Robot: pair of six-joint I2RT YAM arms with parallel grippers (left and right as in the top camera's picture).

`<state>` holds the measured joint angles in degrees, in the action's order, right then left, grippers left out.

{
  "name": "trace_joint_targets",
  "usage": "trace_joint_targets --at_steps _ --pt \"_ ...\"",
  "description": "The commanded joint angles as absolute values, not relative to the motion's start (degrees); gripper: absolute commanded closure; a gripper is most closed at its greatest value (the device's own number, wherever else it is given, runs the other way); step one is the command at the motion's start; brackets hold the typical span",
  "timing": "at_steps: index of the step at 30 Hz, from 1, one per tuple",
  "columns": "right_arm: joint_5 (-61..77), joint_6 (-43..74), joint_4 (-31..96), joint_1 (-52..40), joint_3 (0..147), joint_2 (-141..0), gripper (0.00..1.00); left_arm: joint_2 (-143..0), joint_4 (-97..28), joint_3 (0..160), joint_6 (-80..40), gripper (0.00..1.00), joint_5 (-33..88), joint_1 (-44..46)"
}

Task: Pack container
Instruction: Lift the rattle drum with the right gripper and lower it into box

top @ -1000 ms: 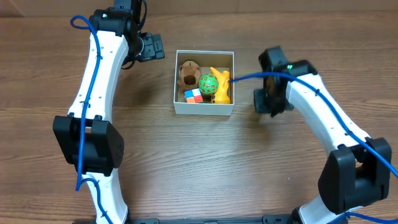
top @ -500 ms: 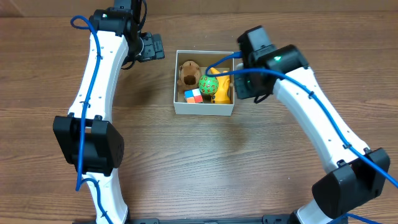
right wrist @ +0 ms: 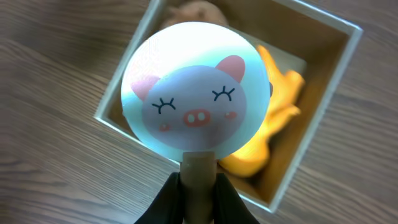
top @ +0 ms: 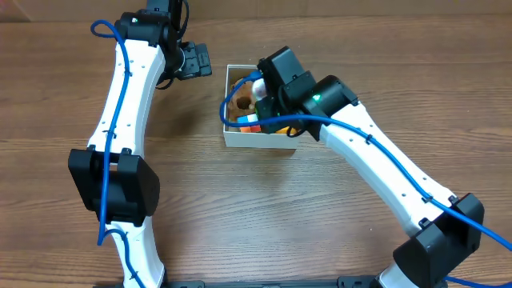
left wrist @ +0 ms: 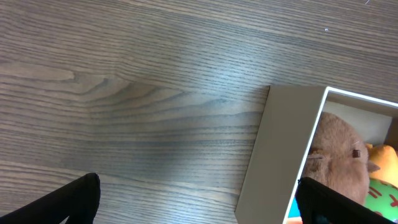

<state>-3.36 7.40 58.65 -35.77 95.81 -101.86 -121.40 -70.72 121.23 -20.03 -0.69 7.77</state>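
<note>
The container (top: 254,140) sits near the middle of the far edge of the table (top: 264,208), straight below the round pig-face toy (right wrist: 196,102) whose stick (right wrist: 198,163) your right tool (right wrist: 198,186) pinches nearly shut, while your left tool (top: 194,61) hangs wide open and empty just beside its far-left corner.

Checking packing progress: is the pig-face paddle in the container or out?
Out: the right end effector pinches the handle of the pig-face paddle, holding it above the container, over the yellow toy inside.
</note>
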Motion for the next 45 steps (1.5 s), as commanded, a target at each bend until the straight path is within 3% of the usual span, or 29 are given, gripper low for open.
trace_joint_targets --at_steps 1,10,13,39,42,45 --pt "-1.78 7.09 57.04 -37.76 97.47 -104.18 0.96 -120.51 -70.67 121.40 -20.80 0.00 -0.58 7.53" --pt "-1.76 7.09 55.92 -39.05 97.47 -106.87 0.96 -120.51 -70.67 121.40 -20.80 0.00 -0.60 7.53" --pt "-1.76 7.09 55.77 -39.05 97.47 -106.87 0.85 -120.51 -70.67 121.40 -20.80 0.00 -0.60 7.53" --pt "-5.10 7.11 51.46 -38.68 97.47 -106.87 0.79 -120.51 -70.67 121.40 -20.80 0.00 -0.60 7.53" --pt "-2.52 7.68 53.01 -37.52 97.47 -106.87 0.71 -120.51 -70.67 121.40 -20.80 0.00 -0.58 7.53" --pt "-0.27 7.66 56.03 -36.75 97.47 -106.87 0.71 -120.51 -70.67 121.40 -20.80 0.00 -0.58 7.53"
